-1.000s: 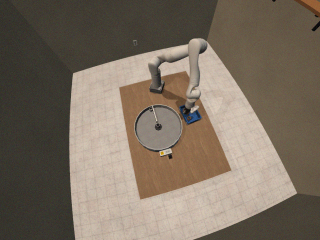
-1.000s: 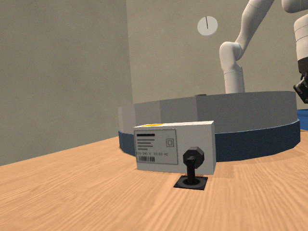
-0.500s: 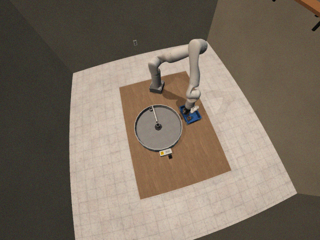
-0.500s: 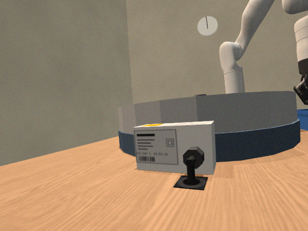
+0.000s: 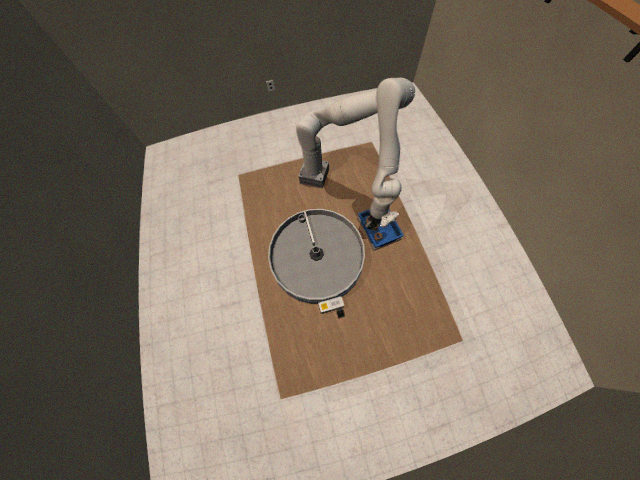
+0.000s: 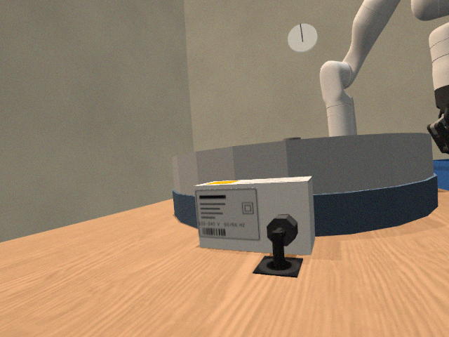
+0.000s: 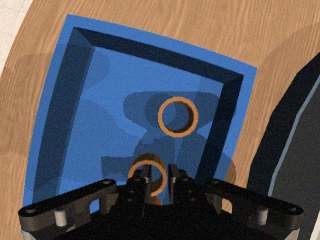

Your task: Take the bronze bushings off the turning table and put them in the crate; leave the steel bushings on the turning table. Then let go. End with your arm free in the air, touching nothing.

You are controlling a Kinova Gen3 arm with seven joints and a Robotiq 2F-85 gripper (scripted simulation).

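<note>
Claw (image 5: pixel 371 223) (image 6: pixel 440 139) (image 7: pixel 159 174): one, fingers narrowly parted, apparently grasping nothing; tips low over the crate.

Crate (image 5: pixel 391 231) (image 6: pixel 441 168) (image 7: pixel 160 42): one, blue, on the wooden surface (image 5: pixel 413 299) (image 6: pixel 144 290) (image 7: pixel 280 25), beside the turning table (image 5: pixel 315 281) (image 6: pixel 362 163) (image 7: pixel 305 175).

Bronze bushings, in crate: two rings distinguishable. Far bushing (image 5: pixel 375 237) (image 7: pixel 178 134), apart from the fingers; near bushing (image 7: pixel 134 167), partly hidden by them. A bronze patch lies below the near ring; whether a further piece, cannot tell.

Steel bushing: one grey ring (image 5: pixel 299 220) on the turning table, beside the pale bar (image 5: pixel 310 229). No bronze seen there.

Hazards: near bushing may snag on a fingertip and be dragged or tipped, should the claw rise before parting enough. Wide spreading inside the crate may shove a ring or press the wall. Sideways travel at low height may strike the crate rim or turning-table rim.

Edges and room: crate wall close on the turning-table side of the far bushing; wider blue floor on the opposite side. Likely safest exit: straight up, once both fingers are free.
</note>
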